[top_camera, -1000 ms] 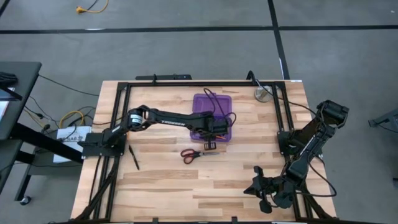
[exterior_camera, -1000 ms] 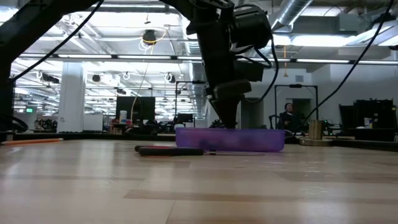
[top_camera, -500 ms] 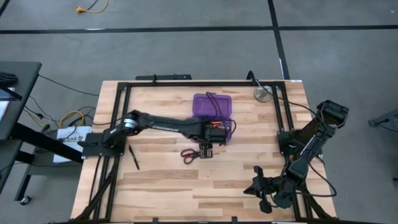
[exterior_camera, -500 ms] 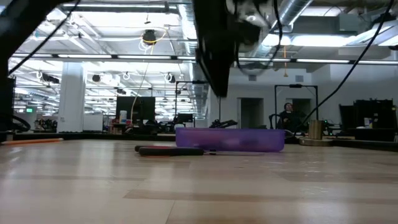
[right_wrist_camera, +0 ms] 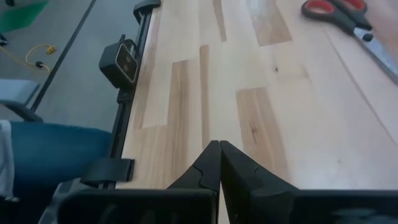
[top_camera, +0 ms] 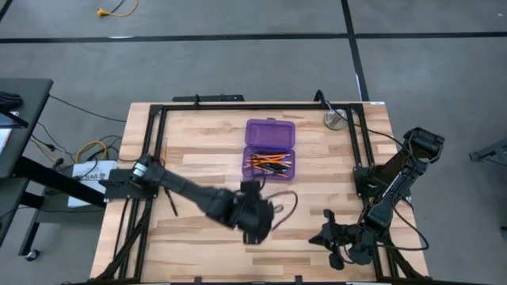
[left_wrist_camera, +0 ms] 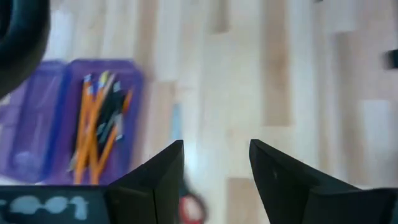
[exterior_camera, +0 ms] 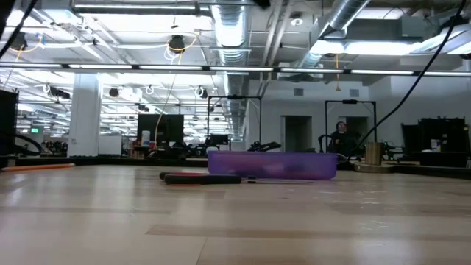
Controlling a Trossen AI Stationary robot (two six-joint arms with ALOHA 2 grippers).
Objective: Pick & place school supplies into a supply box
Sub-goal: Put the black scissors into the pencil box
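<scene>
wooden table (top_camera: 198,154), left pincer (left_wrist_camera: 214,168) spread above scissors (right_wrist_camera: 348,18)

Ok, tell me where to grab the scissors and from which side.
Take the scissors across the closed blades just past the red handles, coming straight down. They lie flat on the table, so probably only a top approach gets a finger on each side, and the blades are the narrowest part. The left tool is open close by.

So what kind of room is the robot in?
Probably a big lab or workshop: bare ceiling ducts and strip lights overhead, desks with monitors behind the wooden table.
</scene>
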